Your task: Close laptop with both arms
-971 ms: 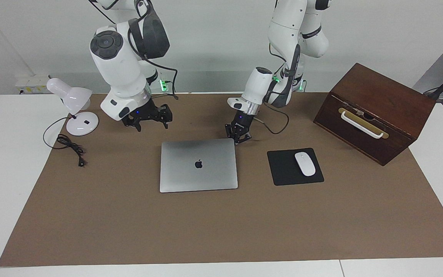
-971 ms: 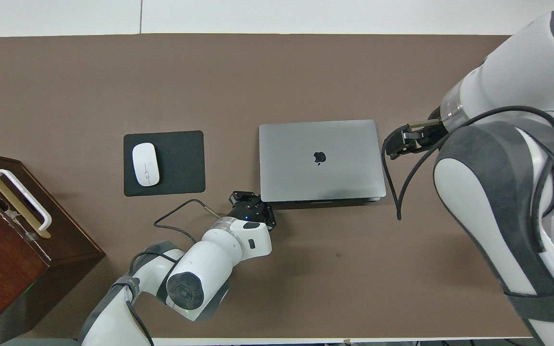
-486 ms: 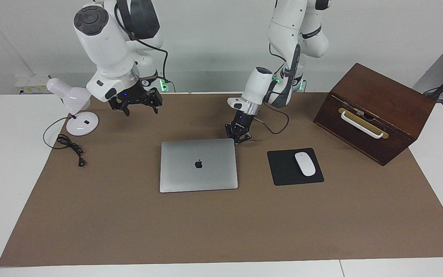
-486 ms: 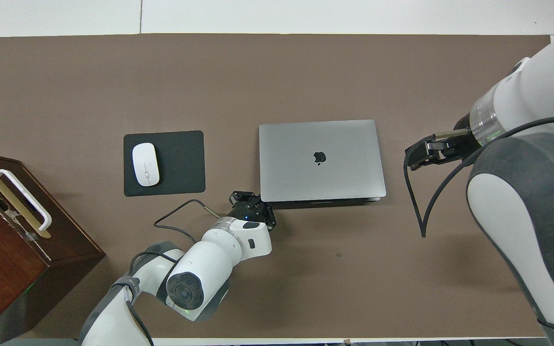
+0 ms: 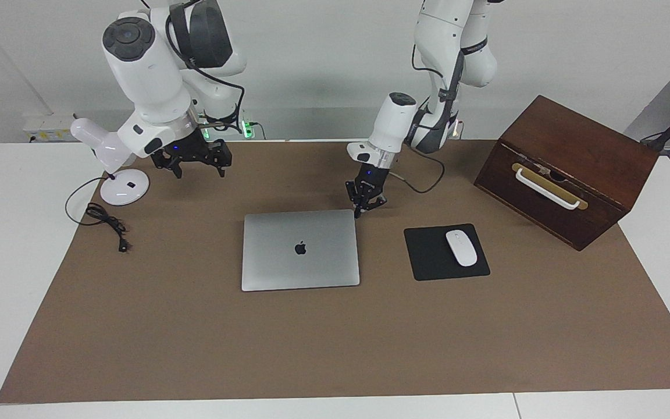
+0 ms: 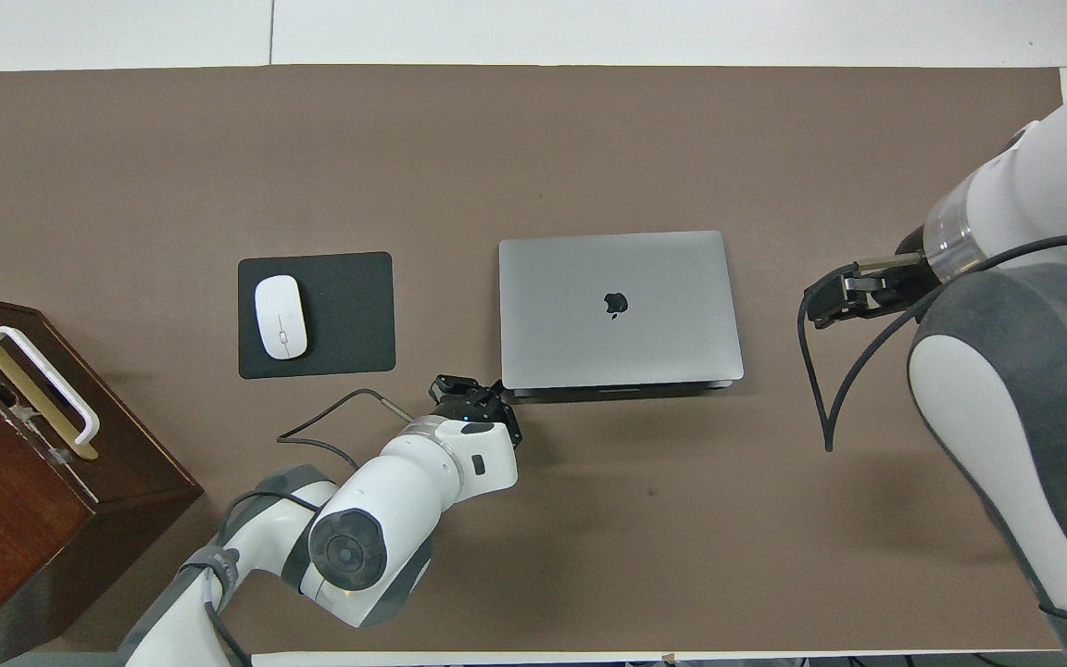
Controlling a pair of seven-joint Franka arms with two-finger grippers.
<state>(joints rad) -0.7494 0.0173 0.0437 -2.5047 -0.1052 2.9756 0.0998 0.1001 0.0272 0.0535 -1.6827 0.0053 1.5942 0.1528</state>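
the left gripper point(image 5: 363, 210), a small black two-finger claw on a white jointed arm, hung with its fingertips pressed together on nothing, just off the corner of the slim silver-grey metal laptop point(image 5: 300, 249) that lay nearest the robots at the left arm's end; from the facing view it seemed a little above the mat rather than resting on the lid. the right gripper point(image 5: 194, 160), the same sort of black claw, had its fingers spread wide and empty, raised over the brown table mat point(image 5: 335, 343) well apart from the laptop, near the white desk lamp point(image 5: 111, 160) and its black cord.

the laptop sat flat in the middle of the mat, lid down with the dark apple logo facing up, and only a thin dark seam showed along the edge nearest the robots in the overhead view. by that, the closing looked done; what seemed left was only for both arms to clear away. beside the laptop, toward the left arm's end, lay a black mouse pad point(image 5: 428, 256) with a white mouse point(image 5: 461, 247), and the dark wooden box point(image 5: 567, 169) with a white handle.
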